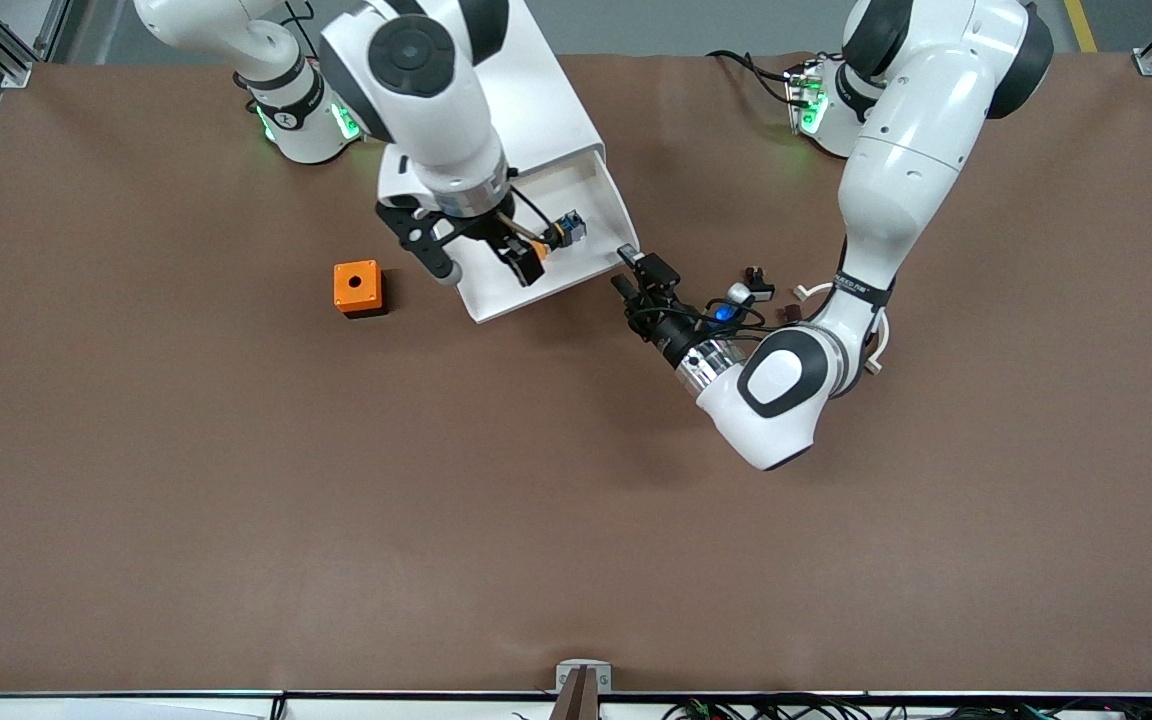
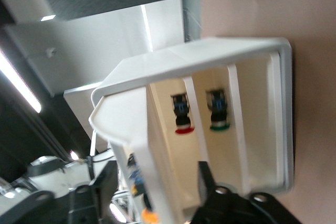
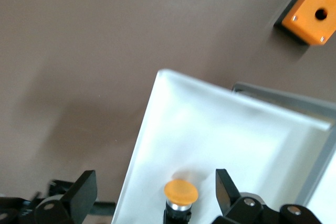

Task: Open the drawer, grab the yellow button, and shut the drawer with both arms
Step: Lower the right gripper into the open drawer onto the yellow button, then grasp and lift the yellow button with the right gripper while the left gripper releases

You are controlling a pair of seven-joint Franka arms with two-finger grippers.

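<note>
The top drawer (image 1: 546,250) stands pulled out of the white cabinet (image 1: 536,95). The right gripper (image 1: 481,255) hangs over the drawer with its fingers (image 3: 84,192) spread wide, and the button (image 3: 180,195) lies on its side on the drawer floor between them, untouched. The left gripper (image 1: 631,275) is at the drawer's front corner, touching its rim; whether it grips I cannot tell. An orange cube (image 1: 357,287) rests on the table (image 1: 236,480) beside the drawer, toward the right arm's end.

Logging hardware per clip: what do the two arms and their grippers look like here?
Both arms are glossy white with black joint bands and green lights at the bases. The left gripper and right gripper are black with two fingers. Black cables loop at each wrist; the left wrist shows a blue light.
</note>
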